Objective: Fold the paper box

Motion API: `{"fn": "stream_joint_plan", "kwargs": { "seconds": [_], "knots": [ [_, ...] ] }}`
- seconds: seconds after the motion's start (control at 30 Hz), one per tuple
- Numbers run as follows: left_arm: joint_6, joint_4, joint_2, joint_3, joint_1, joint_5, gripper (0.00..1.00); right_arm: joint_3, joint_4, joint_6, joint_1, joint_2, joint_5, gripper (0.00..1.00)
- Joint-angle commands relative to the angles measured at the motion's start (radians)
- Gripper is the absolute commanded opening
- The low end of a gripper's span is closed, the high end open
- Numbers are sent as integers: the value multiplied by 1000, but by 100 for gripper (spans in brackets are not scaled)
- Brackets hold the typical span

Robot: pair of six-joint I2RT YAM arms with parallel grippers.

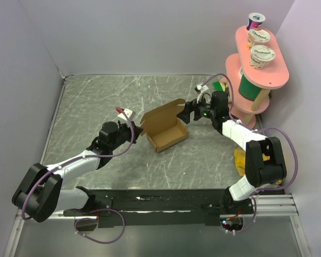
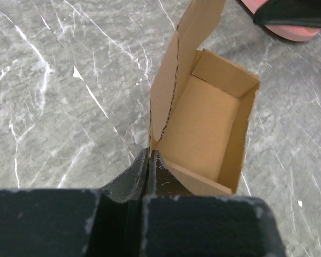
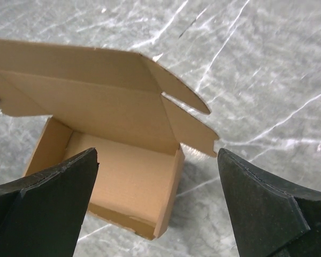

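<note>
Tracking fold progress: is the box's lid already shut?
No, the paper box has its lid standing open, its inside exposed.

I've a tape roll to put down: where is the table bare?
Bare: far-left, between back wall and box; also the near strip between box and arm bases. Crowded: right side, around the pink stand and right arm.

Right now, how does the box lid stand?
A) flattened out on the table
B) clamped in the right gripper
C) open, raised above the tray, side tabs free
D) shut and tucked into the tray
C: on the paper box the lid rises off the back wall, so the tray's inside shows in both wrist views, and the right gripper is open, its fingers clear of the cardboard.
</note>
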Motion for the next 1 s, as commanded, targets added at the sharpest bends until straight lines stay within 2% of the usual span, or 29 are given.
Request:
{"fn": "stream_joint_plan", "kwargs": {
  "seconds": [0.0, 0.27, 0.53, 0.73, 0.83, 0.97],
  "knots": [
    [5, 12, -34, -12, 5, 52, 1, -11, 117, -2, -16, 1, -45, 99],
    [5, 6, -41, -9, 5, 54, 1, 12, 147, 5, -16, 82, -106, 94],
    [-1, -17, -27, 5, 5, 9, 1, -38, 149, 18, -16, 46, -76, 83],
    [-7, -3, -23, 2, 5, 27, 1, -59, 164, 25, -15, 55, -96, 66],
    [-5, -17, -20, 8, 5, 20, 1, -60, 177, 25, -9, 61, -105, 53],
    [-13, -26, -17, 14, 5, -2, 1, -75, 203, 58, 3, 49, -82, 43]
  ]
}}
